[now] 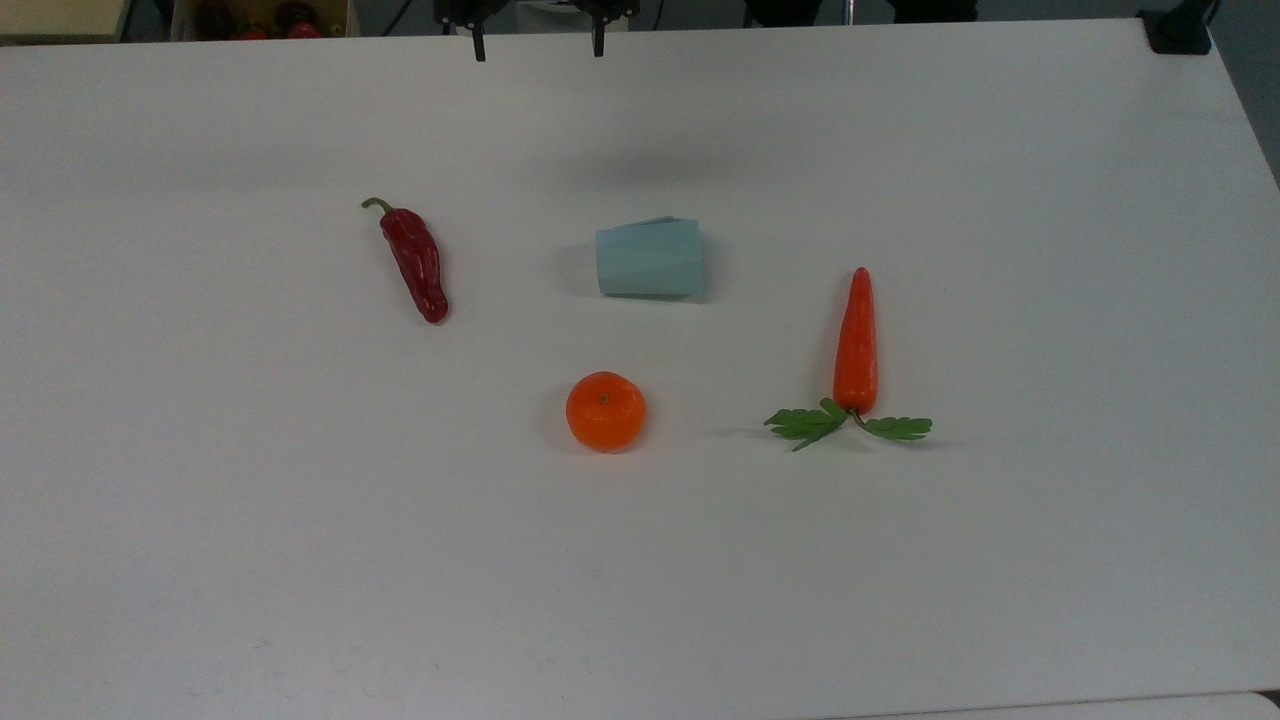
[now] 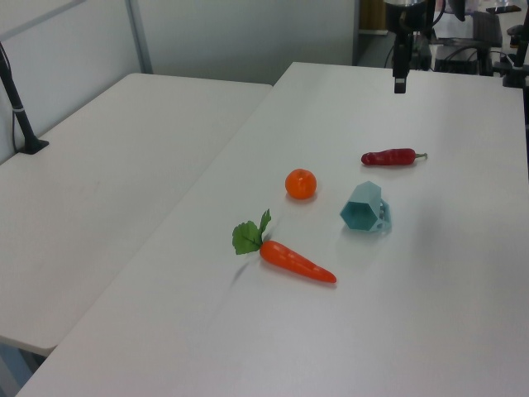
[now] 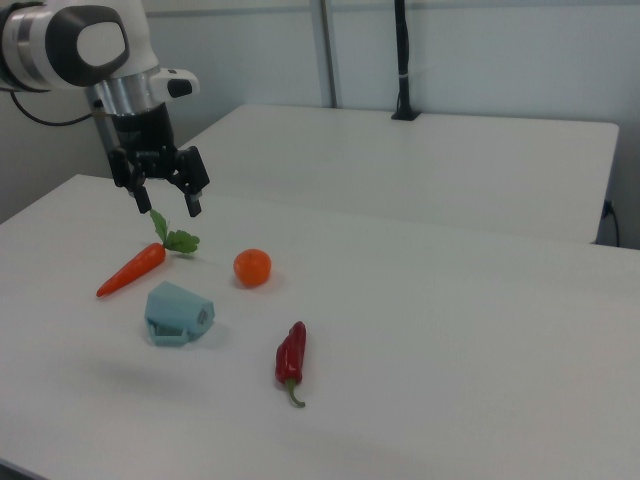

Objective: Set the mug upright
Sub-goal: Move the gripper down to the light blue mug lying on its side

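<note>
The mug (image 1: 650, 258) is a pale blue-green faceted cup lying on its side near the middle of the white table (image 1: 300, 520). Its long axis runs left to right in the top view. In the left view a hexagonal end of the mug (image 2: 364, 208) faces the camera. The right view shows the mug (image 3: 178, 313) in front of the carrot. My gripper (image 1: 539, 48) hangs open and empty above the table's far edge in the top view. It is well clear of the mug, and it is also seen in the left view (image 2: 400, 81) and in the right view (image 3: 169, 207).
A dark red chili pepper (image 1: 415, 262) lies to the top view's left of the mug. A tangerine (image 1: 605, 410) sits in front of the mug. A carrot (image 1: 856, 345) with green leaves lies to the top view's right. A second white table (image 3: 420, 160) adjoins, with a black post (image 3: 402, 60) on it.
</note>
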`<action>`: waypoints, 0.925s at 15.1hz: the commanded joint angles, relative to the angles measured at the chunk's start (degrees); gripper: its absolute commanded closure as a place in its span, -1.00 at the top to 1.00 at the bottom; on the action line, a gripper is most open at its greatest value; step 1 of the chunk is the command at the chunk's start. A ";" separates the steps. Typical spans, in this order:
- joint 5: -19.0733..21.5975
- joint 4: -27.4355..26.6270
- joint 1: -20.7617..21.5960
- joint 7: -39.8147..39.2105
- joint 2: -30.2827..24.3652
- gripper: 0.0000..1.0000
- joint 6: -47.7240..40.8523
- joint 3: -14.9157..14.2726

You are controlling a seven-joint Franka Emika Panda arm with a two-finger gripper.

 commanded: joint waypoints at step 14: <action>-14.30 -0.63 14.64 8.23 3.31 1.00 -0.97 -0.15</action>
